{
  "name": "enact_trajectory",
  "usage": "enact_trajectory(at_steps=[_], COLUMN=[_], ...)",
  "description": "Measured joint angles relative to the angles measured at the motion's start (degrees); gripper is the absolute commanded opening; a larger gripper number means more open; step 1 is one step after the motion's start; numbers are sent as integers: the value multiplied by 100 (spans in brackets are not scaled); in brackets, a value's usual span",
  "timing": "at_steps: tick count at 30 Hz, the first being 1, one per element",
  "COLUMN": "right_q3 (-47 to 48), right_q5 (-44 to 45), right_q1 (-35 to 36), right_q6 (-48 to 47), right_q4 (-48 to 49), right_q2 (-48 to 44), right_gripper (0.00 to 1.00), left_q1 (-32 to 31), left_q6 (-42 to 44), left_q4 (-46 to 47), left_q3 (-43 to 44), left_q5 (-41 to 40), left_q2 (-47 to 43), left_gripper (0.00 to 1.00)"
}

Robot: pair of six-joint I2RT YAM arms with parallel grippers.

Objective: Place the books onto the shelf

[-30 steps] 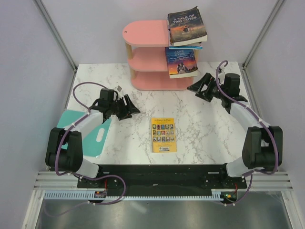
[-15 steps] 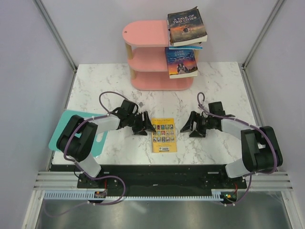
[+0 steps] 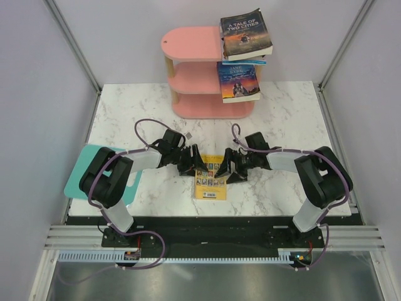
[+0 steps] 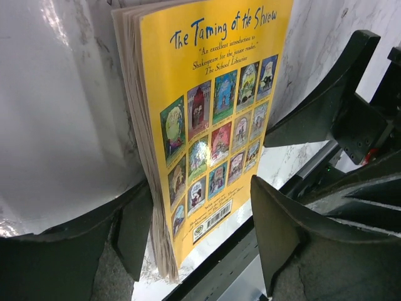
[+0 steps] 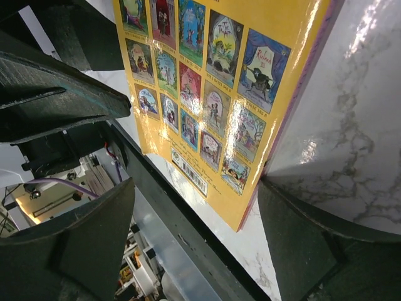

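We see the yellow book (image 3: 210,182) lying flat on the table (image 3: 282,113), a little in from the middle of the near edge, back cover up with its barcode end toward that edge. Both arms reach in low over it from either side. The left gripper (image 3: 193,162) sits at the book's far left corner and the right gripper (image 3: 225,168) at its far right corner, and the two nearly meet above the cover.

In the left wrist view the yellow book (image 4: 213,125) lies between that gripper's fingers (image 4: 81,251), which stand wide apart. One is close against the page edge and the other is just off the opposite side. We cannot tell whether either one touches. In the right wrist view the fingers (image 5: 301,238) are also spread wide, with the barcode corner of the book (image 5: 207,81) between them and nothing clamped.

The shelf (image 3: 194,44) stands at the middle of the table's far edge. "A Tale of Two Cities" (image 3: 245,32) lies on its top board, overhanging the right end. "Jane Eyre" (image 3: 238,81) is on the tier below and juts out the same way. A teal board (image 3: 76,175) lies at the left edge, partly under the left arm.
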Motion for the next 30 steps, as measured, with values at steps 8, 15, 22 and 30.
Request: enact_trajectory(at_steps=[8,15,22,30], right_q3=[2,-13,66,74], right_q5=[498,566,531,682], right_q1=[166,232,385,413], right_q6=[490,951,1123,855], right_q4=[341,1305,1784,1349], right_q2=[-221,-658,-767,-883], right_gripper=[85,85,84,84], left_q1=[4,-87,-122,-127], left_q6=[-63,-197,-334,-367], left_q4=[4,267,450,472], left_q3=[98,184,201,203], left_q5=[0,116,181,199], left_q2=[109,323,608,643], left_gripper=[69,63,2,2])
